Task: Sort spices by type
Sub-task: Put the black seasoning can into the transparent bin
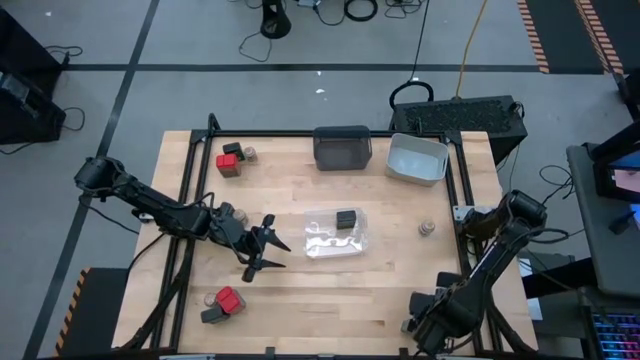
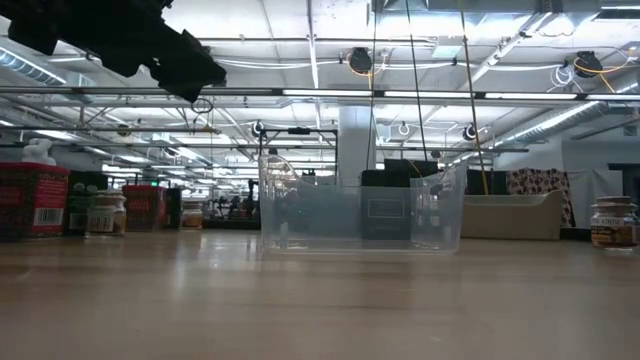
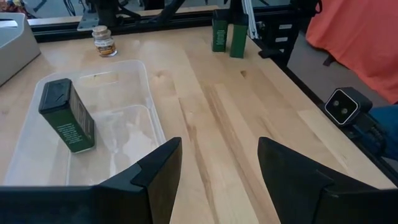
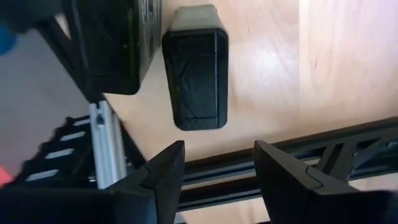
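While both end effectors gape empty, the clear bin (image 1: pixel 335 233) holds one dark spice box (image 1: pixel 346 219).

Wooden table (image 1: pixel 300 290), light butcher-block top, framed by black metal rails (image 1: pixel 330 133). Clear plastic bin (image 1: pixel 335 232) sits near the table's centre, its walls see-through in the low view. Dark grey bin (image 1: pixel 342 147) stands at the far edge, about mid-way along. Light grey bin (image 1: pixel 416 159) just beside it toward the far right corner, turned at a slight angle. Off the table: grey floor with dark taped lines, black cables (image 1: pixel 345 10) coiled beyond the far edge, a yellow cord (image 1: pixel 470 45) running down toward a black box (image 1: pixel 470 115) behind the far right corner.
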